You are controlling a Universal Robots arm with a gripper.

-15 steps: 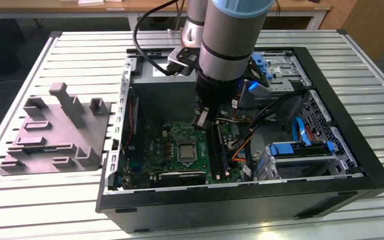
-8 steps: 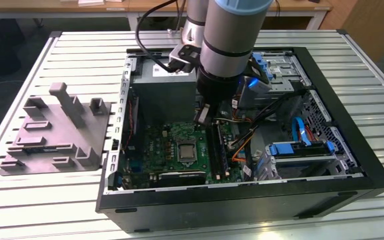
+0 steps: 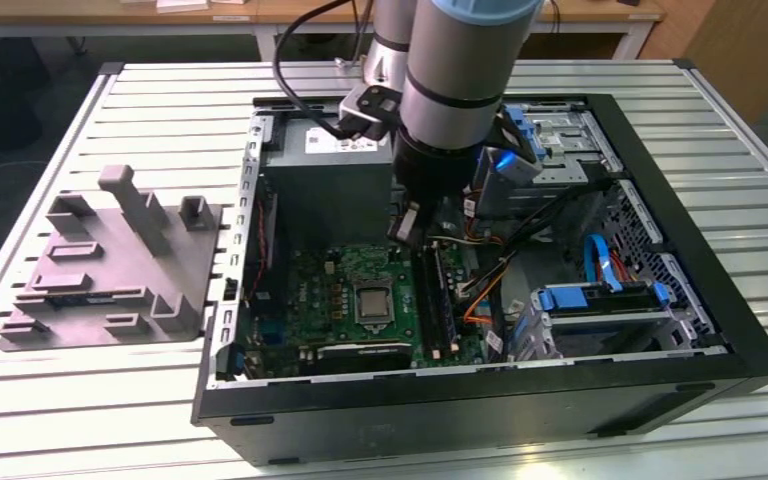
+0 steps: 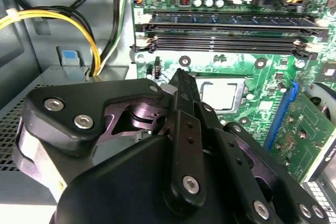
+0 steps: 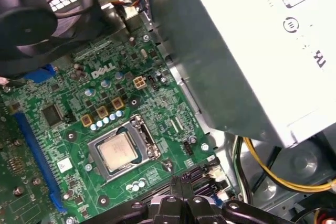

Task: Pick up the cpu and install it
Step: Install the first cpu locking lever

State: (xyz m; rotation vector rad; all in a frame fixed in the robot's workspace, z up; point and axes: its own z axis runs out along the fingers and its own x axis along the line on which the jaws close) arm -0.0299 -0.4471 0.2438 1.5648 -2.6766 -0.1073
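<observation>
The cpu point(image 5: 116, 151) sits in its socket point(image 5: 122, 150) on the green board point(image 5: 73, 129), apart from the fingers point(image 4: 181, 85), which seem closed together and empty above it; the board's white lettering goes unread.

The arm point(image 3: 448, 90) reaches steeply down, its wrist low. The gripper point(image 4: 181, 85) points downward, its fingers seemingly pressed together with nothing visible between them.
</observation>
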